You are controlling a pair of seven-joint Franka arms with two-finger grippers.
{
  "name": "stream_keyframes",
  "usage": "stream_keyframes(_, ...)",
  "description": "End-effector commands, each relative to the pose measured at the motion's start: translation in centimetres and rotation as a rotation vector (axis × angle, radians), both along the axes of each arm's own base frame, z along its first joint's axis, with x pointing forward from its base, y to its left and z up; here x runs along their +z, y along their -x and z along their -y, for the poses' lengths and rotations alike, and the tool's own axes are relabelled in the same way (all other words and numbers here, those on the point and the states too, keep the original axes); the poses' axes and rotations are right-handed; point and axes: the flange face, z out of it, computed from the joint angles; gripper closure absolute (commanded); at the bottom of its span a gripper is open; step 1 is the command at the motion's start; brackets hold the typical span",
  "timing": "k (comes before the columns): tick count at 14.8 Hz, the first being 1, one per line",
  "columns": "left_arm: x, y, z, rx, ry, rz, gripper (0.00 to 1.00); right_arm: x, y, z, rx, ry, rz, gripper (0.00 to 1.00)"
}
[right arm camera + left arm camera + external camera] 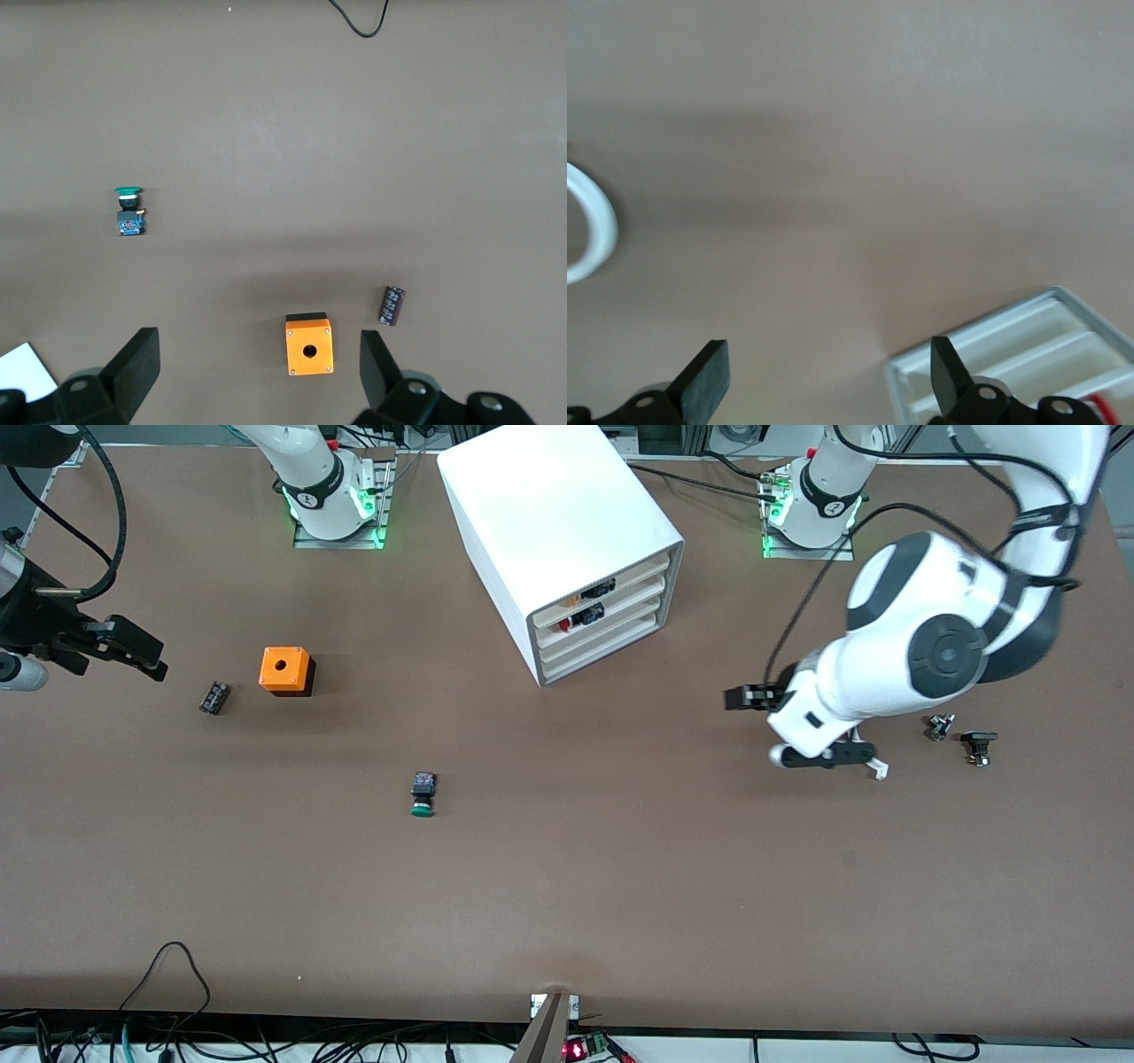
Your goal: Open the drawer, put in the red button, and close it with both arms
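Observation:
The white cabinet [558, 531] stands between the arm bases, and its drawer fronts face the left arm's end of the table. The drawer [625, 607], second from top, sits flush with the other drawers. The red button [580, 617] shows inside it, with its red cap toward the cabinet's corner. My left gripper [737, 698] is open and empty, high over the table in front of the drawers. Its wrist view shows the open gripper [830, 372] and the cabinet's corner [1028, 354]. My right gripper [133, 654] is open and empty at the right arm's end, above the orange box [308, 343].
A green-capped button [423, 795] lies mid-table, nearer the front camera than the cabinet. The orange box [285, 670] and a dark capacitor [213, 697] lie toward the right arm's end. Two small parts [939, 727] [979, 746] lie by the left arm.

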Motion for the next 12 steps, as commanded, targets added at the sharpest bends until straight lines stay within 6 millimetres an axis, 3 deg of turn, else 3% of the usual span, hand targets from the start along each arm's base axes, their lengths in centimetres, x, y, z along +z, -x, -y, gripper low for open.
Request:
stream_keyframes(1, 3.8, -0.5, -0.9, -0.104, -0.06, 0.043, 0.0, 0.7, 0.2, -0.2, 0.005, 0.014, 0.013, 0.0)
stream_keyframes(4, 7.3, -0.8, -3.1, -0.269, -0.117, 0.108, 0.0, 0.7, 0.2, -0.3, 0.007, 0.013, 0.013, 0.0)
stream_keyframes(9, 10.1, -0.9, -9.2, -0.307, -0.119, 0.146, 0.0, 0.6, 0.2, -0.4, 0.007, 0.011, 0.014, 0.0)
stream_keyframes(12, 10.9, 0.7, -13.3, -0.264, -0.062, 0.195, 0.0, 0.5, -0.1, -0.5, 0.01, 0.008, 0.012, 0.0)
